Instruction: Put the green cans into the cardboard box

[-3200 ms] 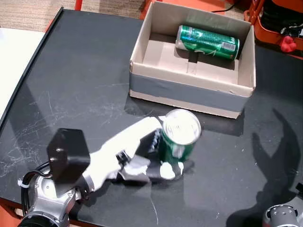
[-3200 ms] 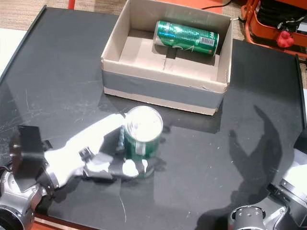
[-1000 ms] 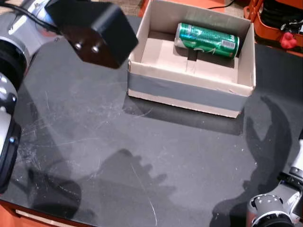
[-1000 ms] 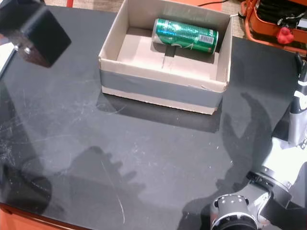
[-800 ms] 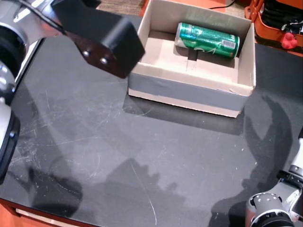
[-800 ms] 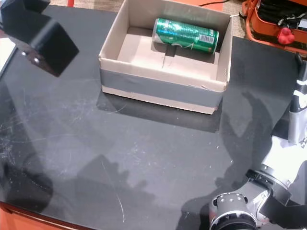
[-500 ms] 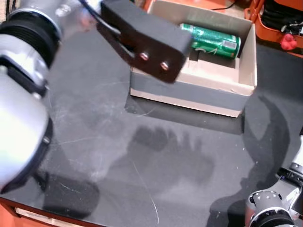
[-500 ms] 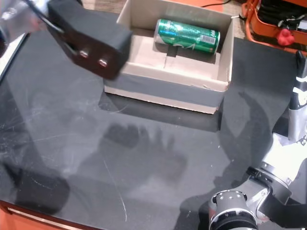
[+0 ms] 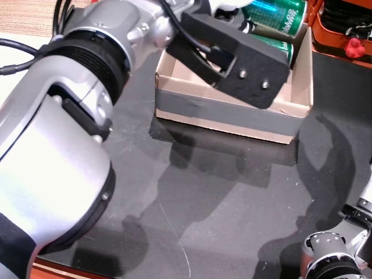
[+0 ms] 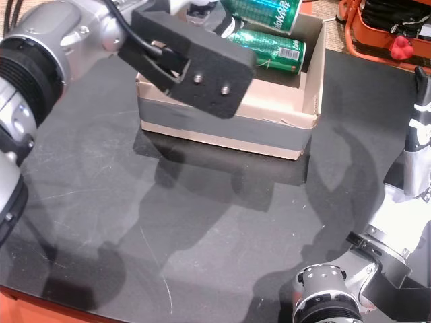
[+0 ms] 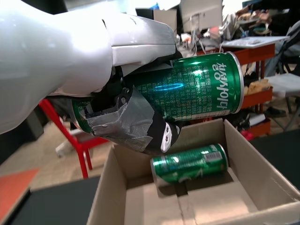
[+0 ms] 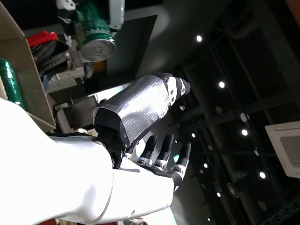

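Note:
My left hand (image 11: 126, 108) is shut on a green can (image 11: 192, 89), holding it on its side above the open cardboard box (image 11: 255, 164). In both head views this can (image 9: 276, 13) (image 10: 266, 10) hangs over the box's far side, with the black wrist block of my left arm in front of it. A second green can (image 10: 273, 47) (image 11: 190, 165) lies on its side inside the box against the far wall. My right hand (image 12: 140, 122) is open, fingers apart and empty, raised above the table at the right.
The box (image 9: 232, 113) stands at the back of the black table (image 9: 232, 203). Orange equipment (image 9: 343, 35) with a red knob (image 9: 353, 53) sits behind it at the right. My left forearm (image 9: 64, 133) fills the left of a head view.
The can, standing on the table in my left hand 3.2 s ago, has been lifted. My left hand rose and moved back from in front of the box to above it. The right arm barely moved.

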Robot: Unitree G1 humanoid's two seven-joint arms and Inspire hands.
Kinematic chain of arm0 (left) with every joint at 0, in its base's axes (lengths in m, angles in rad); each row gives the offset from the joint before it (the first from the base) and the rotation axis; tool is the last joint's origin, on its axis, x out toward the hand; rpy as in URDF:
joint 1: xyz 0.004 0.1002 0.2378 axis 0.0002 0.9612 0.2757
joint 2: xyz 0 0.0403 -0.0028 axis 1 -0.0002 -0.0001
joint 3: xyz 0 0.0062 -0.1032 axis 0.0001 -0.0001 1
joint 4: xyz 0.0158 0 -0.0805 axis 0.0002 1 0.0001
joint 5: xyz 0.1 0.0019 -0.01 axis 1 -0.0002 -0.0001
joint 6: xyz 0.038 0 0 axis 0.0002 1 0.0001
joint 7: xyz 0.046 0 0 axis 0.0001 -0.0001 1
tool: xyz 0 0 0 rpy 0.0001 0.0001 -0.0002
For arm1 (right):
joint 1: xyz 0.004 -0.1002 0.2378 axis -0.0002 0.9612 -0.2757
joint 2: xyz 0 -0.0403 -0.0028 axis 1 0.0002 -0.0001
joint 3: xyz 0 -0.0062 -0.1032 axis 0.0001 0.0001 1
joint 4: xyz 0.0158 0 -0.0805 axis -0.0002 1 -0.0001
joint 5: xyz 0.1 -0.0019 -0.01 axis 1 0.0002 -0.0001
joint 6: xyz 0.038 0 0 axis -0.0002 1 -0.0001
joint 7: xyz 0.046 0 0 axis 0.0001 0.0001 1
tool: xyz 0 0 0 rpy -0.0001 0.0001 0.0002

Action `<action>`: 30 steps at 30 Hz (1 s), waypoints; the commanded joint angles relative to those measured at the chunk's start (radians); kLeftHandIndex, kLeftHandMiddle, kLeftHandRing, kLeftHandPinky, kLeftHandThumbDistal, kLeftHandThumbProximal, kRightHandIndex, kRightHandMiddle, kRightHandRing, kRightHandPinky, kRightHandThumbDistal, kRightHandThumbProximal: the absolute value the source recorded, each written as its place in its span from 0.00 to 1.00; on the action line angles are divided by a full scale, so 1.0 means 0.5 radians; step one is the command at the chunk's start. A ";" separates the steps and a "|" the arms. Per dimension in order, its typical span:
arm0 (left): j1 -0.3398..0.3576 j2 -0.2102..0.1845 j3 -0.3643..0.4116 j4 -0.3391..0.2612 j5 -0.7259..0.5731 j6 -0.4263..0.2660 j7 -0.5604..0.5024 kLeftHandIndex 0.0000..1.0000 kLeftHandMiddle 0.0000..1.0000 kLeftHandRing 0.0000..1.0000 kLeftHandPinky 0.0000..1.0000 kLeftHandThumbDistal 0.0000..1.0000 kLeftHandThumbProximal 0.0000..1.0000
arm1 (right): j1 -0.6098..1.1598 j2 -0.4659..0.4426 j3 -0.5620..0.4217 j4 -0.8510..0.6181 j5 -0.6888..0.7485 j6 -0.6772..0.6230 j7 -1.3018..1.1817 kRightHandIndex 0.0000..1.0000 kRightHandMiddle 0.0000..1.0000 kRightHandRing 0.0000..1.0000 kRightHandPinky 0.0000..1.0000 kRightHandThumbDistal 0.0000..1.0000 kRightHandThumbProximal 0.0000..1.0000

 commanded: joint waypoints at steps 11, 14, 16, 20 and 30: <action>0.066 -0.026 0.029 -0.003 -0.072 0.164 -0.320 0.82 0.91 0.91 0.79 0.48 0.00 | -0.084 0.212 -0.042 -0.046 0.152 -0.004 0.136 0.60 0.67 0.68 0.71 0.90 0.86; 0.069 -0.020 0.036 -0.004 -0.077 0.219 -0.390 0.92 1.00 0.99 0.86 0.65 0.00 | -0.085 0.211 -0.043 -0.052 0.167 -0.017 0.143 0.59 0.67 0.68 0.71 0.93 0.86; 0.069 -0.009 0.025 -0.006 -0.063 0.223 -0.396 0.96 1.00 1.00 0.89 0.76 0.06 | -0.088 0.210 -0.045 -0.052 0.176 -0.026 0.142 0.58 0.67 0.68 0.70 0.93 0.86; 0.061 0.011 0.021 -0.007 -0.057 0.226 -0.401 1.00 1.00 1.00 0.95 1.00 0.23 | -0.094 0.210 -0.048 -0.056 0.197 -0.018 0.148 0.57 0.65 0.66 0.68 0.95 0.85; 0.042 0.043 0.062 -0.011 -0.083 0.238 -0.443 1.00 1.00 1.00 0.95 1.00 0.26 | -0.102 0.209 -0.039 -0.046 0.196 -0.039 0.122 0.54 0.64 0.65 0.67 0.96 0.85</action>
